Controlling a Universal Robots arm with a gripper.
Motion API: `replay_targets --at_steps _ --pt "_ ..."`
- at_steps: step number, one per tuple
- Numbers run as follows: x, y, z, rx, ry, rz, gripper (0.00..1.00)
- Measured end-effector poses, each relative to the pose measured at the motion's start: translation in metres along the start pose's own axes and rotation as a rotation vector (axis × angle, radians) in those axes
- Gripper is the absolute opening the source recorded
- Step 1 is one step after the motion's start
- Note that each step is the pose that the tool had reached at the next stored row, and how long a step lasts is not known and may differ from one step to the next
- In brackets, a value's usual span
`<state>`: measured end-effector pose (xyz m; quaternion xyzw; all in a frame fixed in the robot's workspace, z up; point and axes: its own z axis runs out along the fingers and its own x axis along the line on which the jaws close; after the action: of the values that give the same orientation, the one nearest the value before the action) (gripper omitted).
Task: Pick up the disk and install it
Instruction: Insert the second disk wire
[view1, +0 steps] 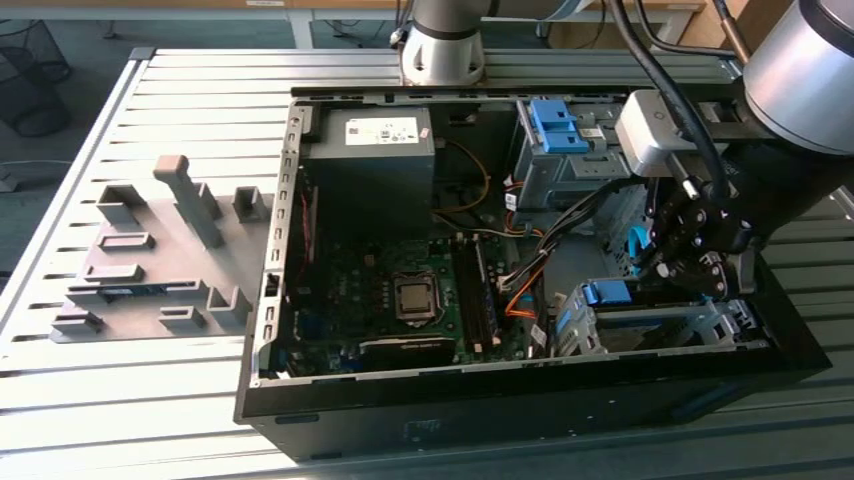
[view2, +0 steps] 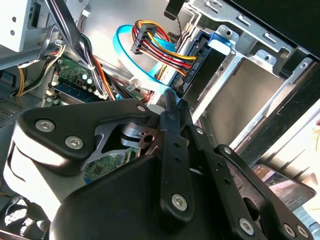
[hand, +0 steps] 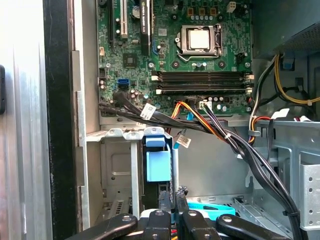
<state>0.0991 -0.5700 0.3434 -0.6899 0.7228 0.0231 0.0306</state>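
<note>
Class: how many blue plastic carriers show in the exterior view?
2: one bright blue plastic carrier in the upper bay, another in the cage by the claw; the arm may hide more.

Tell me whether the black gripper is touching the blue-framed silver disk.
Cannot tell: in the first wrist view the gripper sits against the disk, but no view plainly shows contact or gap.

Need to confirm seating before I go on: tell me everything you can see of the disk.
The disk shows mainly its bright blue plastic carrier, glossy tab end outward. It is slotted into the grey metal drive cage at the case's corner, dark cables passing close by. Its metal body is hidden. The gripper, shut, sits close to it, apparently not gripping it.
</note>
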Motion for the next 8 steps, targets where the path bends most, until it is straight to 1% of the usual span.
replay_targets --at_steps 8 --pt "0.0002 0.0 0.0001 0.0 -0.0002 0.0 0.16"
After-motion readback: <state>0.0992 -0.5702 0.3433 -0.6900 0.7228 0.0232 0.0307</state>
